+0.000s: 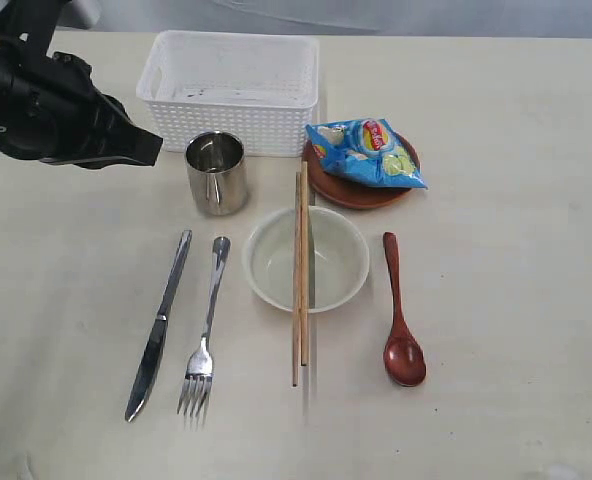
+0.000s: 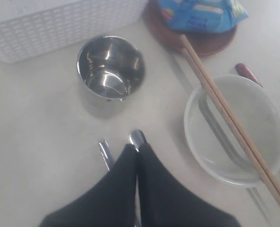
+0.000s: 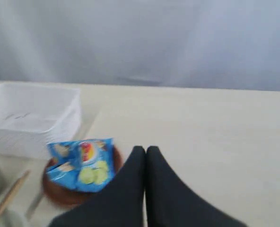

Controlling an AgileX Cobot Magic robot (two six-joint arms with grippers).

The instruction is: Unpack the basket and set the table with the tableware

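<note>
Basket [image 1: 228, 90] sat empty, tableware [image 1: 336, 262] laid on tabletop [image 1: 516, 330]. Left end effector [image 2: 137, 150], right end effector [image 3: 145, 152] pinched together, empty. Seemed done; next, withdraw.

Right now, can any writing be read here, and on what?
Blue chip bag: a round red-and-yellow logo, letters too blurred to read; the other print is too small.
Basket: faint dark marks inside, unreadable.
Cup, bowl: no text seen.
</note>
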